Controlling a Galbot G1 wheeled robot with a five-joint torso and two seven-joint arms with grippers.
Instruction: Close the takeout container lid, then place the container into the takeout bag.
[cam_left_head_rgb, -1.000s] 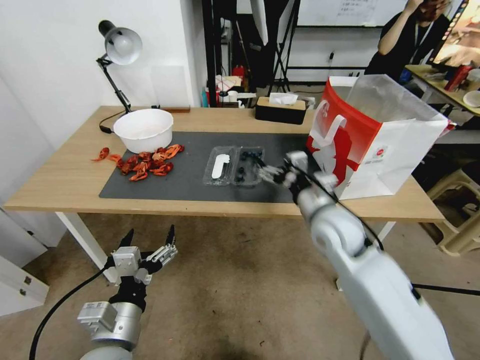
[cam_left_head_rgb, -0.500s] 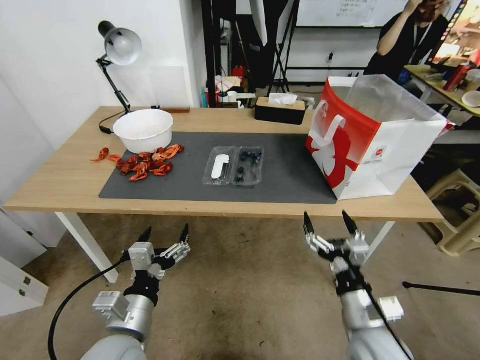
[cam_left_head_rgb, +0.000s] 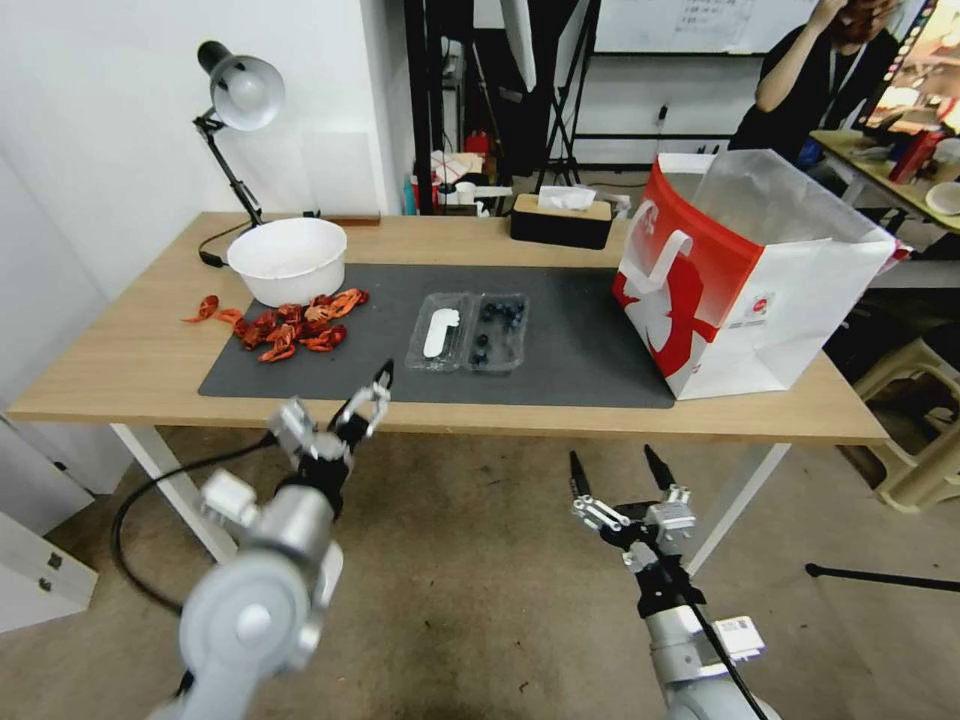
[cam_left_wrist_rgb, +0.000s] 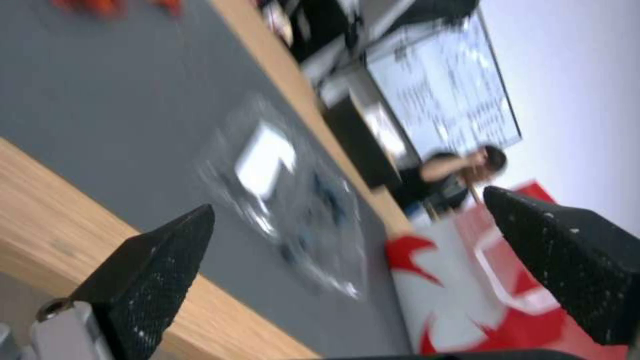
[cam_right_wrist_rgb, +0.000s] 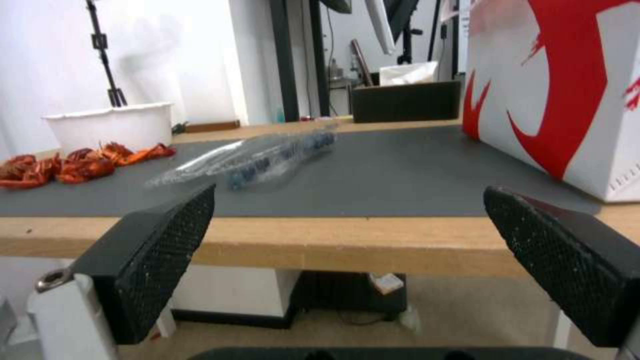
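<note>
While the flimsy, light takeout container (cam_left_head_rgb: 468, 332) lies open mid-mat, best pinched at its rim, left gripper (cam_left_head_rgb: 340, 410) nears the table's front edge, right gripper (cam_left_head_rgb: 612, 468) below it, both spread.

Takeout container (cam_left_head_rgb: 468, 333) lies open, lid (cam_left_head_rgb: 439, 331) flat, near takeout bag (cam_left_head_rgb: 742, 272).

I am seeing the takeout container (cam_left_head_rgb: 468, 332) lying open on the mat (cam_left_head_rgb: 560, 350) — my left gripper (cam_left_head_rgb: 368, 392) is hovering open at the table (cam_left_head_rgb: 110, 370) edge, near it.
</note>
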